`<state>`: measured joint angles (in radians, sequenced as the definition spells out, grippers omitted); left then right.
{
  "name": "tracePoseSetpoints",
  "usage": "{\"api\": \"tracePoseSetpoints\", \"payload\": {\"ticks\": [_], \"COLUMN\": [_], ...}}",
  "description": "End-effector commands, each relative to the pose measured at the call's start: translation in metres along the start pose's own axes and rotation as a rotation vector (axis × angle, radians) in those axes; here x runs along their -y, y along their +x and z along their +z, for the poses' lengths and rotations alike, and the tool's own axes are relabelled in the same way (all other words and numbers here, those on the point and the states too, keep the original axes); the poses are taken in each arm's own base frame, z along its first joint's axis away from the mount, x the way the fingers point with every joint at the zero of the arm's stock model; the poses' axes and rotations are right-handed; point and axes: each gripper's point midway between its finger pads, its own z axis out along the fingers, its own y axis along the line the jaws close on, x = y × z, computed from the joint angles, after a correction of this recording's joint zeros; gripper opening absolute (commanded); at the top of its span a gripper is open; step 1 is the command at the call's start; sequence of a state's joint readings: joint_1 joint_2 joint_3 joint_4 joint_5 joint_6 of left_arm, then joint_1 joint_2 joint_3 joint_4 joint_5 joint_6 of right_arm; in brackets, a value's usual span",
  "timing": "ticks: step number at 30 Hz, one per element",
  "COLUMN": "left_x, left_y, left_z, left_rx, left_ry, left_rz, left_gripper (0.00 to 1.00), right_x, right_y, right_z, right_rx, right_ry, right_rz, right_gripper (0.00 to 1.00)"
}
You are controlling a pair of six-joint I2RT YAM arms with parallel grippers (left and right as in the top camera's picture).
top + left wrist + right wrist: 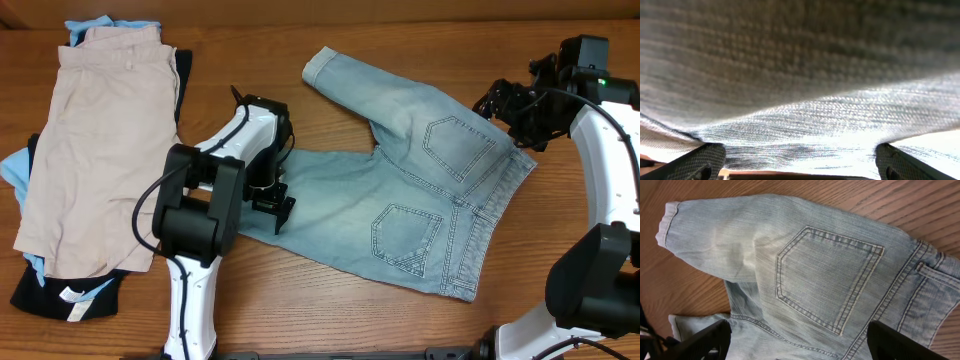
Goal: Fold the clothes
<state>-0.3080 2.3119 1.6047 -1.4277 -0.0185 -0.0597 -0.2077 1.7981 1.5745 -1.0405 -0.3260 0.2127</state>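
The light-blue denim shorts (420, 200) lie spread flat on the wooden table, back pockets up, waistband to the right, one rolled cuff at the far middle. My left gripper (275, 205) sits at the edge of the shorts' near-left leg. In the left wrist view the denim (800, 90) fills the frame, and the fingers (800, 162) are wide apart with cloth between them. My right gripper (500, 105) hovers by the far-right waistband corner. In the right wrist view its fingers (800, 340) are open above a back pocket (825, 275), touching nothing.
A pile of clothes lies at the left: beige khaki shorts (100, 130) on top of a light-blue garment and a black garment (60, 295). Bare wood table (350, 310) shows in front of the denim shorts.
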Motion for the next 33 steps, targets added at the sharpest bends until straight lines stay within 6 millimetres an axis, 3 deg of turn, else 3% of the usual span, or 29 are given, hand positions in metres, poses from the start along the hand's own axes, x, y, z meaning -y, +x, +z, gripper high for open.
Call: {"api": "tracePoseSetpoints", "payload": {"ticks": [1,6,7,11,15,16,18,21,24,29,33], "left_x": [-0.011,-0.012,-0.012,-0.007,0.008,0.015,0.021,0.031,0.033,0.038,0.041], "left_y": [-0.011,-0.007,-0.003,0.002,-0.017,-0.030,-0.048,-0.075,-0.109,-0.162,-0.189], "left_z": [0.069,-0.011,-0.042,-0.114,-0.194,-0.231,-0.263,-0.285,-0.289,-0.261,-0.233], "left_rx": [-0.061,0.192,0.294,0.581,0.950,1.118,1.261,1.388,1.463,1.467,1.426], "left_ry": [-0.078,-0.046,-0.036,0.018,0.085,0.108,0.131,0.118,0.097,0.105,0.111], "left_rz": [-0.073,-0.086,-0.090,-0.045,0.071,0.111,0.148,0.242,0.266,0.274,0.275], "left_gripper": [1.00,1.00,1.00,1.00,1.00,1.00,1.00,1.00,1.00,1.00,1.00], "right_x": [-0.009,-0.009,-0.009,-0.010,-0.013,-0.015,-0.018,-0.022,-0.025,-0.025,-0.022], "right_y": [-0.003,-0.004,-0.004,-0.006,-0.006,-0.005,-0.004,-0.002,-0.002,-0.002,-0.003], "right_z": [-0.013,-0.013,-0.013,-0.013,-0.012,-0.011,-0.010,-0.009,-0.008,-0.008,-0.008], "right_rx": [0.037,0.040,0.040,0.046,0.048,0.046,0.044,0.041,0.041,0.045,0.050], "right_ry": [-0.018,-0.019,-0.019,-0.022,-0.028,-0.029,-0.032,-0.035,-0.038,-0.035,-0.020], "right_rz": [-0.023,-0.024,-0.024,-0.026,-0.032,-0.038,-0.046,-0.056,-0.064,-0.067,-0.066], "right_gripper": [0.91,0.91,0.91,0.91,0.91,0.91,0.91,0.91,0.91,0.91,0.91]}}
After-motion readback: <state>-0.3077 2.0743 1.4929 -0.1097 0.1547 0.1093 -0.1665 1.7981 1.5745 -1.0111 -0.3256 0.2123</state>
